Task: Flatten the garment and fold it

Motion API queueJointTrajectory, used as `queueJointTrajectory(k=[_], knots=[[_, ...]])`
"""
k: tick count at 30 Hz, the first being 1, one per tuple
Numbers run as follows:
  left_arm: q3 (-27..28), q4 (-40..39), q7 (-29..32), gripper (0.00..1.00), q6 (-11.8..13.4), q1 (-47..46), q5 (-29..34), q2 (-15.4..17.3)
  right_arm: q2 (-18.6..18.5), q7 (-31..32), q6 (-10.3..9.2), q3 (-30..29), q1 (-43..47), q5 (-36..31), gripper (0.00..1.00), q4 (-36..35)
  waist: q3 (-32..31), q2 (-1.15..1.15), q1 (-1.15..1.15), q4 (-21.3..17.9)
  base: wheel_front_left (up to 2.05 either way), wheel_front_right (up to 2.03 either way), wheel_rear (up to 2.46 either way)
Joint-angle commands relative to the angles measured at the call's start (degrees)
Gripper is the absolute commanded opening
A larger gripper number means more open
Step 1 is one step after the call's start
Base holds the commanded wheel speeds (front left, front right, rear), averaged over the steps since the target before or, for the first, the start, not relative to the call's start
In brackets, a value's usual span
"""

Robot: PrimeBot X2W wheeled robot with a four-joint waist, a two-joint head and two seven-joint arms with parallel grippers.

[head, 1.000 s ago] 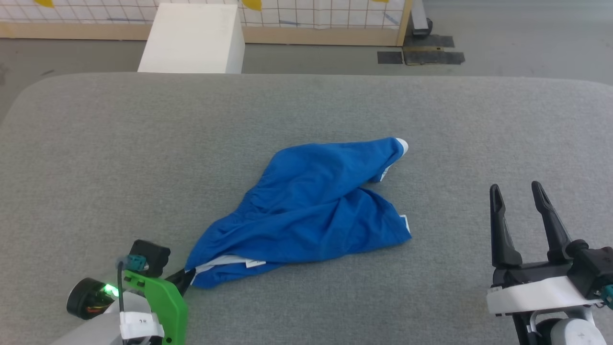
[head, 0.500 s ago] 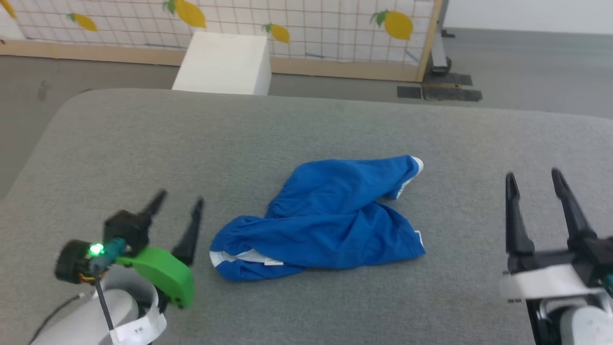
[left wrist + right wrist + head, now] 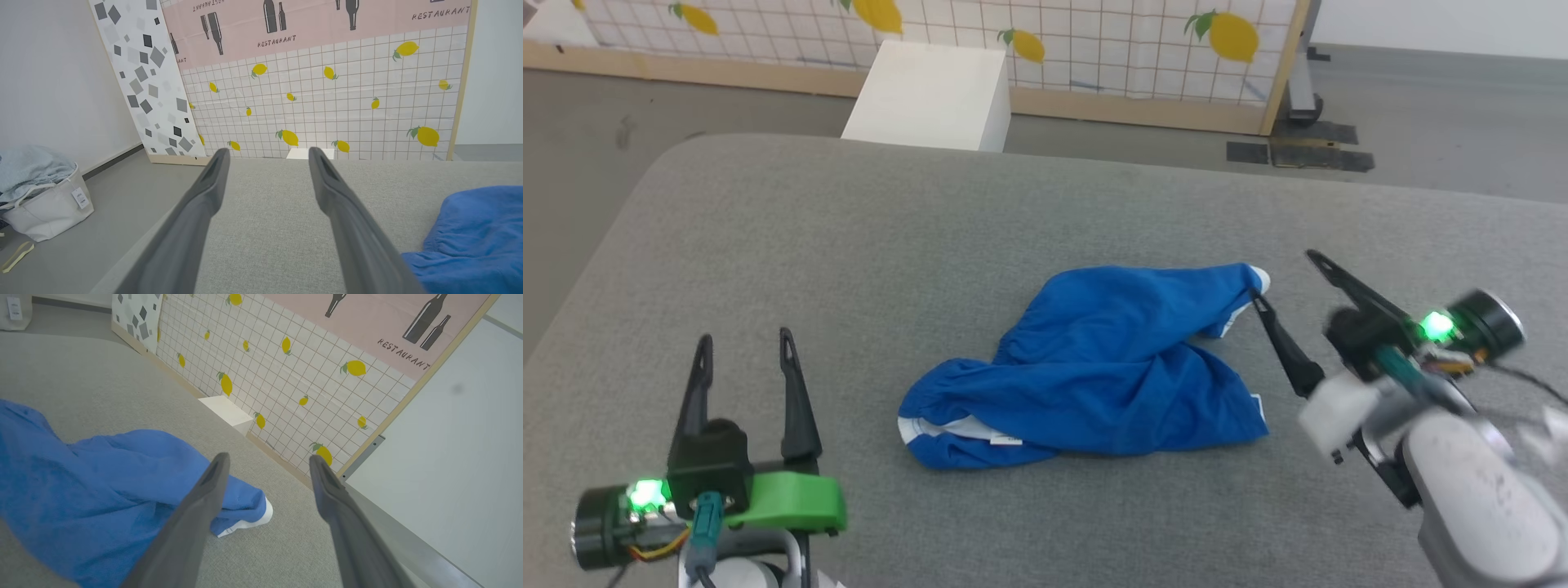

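Swung in beside the garment (image 3: 1111,359) at centre right, right gripper (image 3: 1281,274) is spread wide, left gripper (image 3: 744,336) drawn back to lower left, also wide, both empty.

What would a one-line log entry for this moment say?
blue shorts: bunched, unfolded, on grey fabric surface | left jaws: open, clear of shorts | right jaws: open, near leg hem

Your head camera looks down on the garment (image 3: 1094,367). Left wrist camera sits low at its left, facing the lemon screen (image 3: 327,102) beyond; right wrist camera looks nearly level across it from off its right end.
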Motion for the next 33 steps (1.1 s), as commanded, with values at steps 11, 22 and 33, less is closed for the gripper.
queueJointTrajectory(k=[11, 22, 33], knots=[[9.60, 1.83, -0.20, 1.00, -11.75, 4.16, 8.21, -11.92, -16.29, 34.87, -0.09, 34.52, -22.06, 37.84, 1.00, 1.64, 4.00, 0.00, 0.00, 5.39, 0.00, 0.00, 0.00], [15.04, 3.68, -0.20, 1.00, -20.14, 1.95, 13.63, -21.11, -19.47, 48.50, -0.09, 48.63, -33.84, 53.58, 1.00, 7.06, 10.38, 0.00, 0.00, 11.20, 0.00, 0.00, 0.00], [19.13, 4.27, -0.20, 1.00, -24.29, 0.02, 16.52, -25.23, -17.59, 42.93, -0.09, 54.55, -35.51, 56.80, 0.00, 12.51, 13.91, 0.00, 0.00, 12.35, 0.00, 0.00, 0.00]])
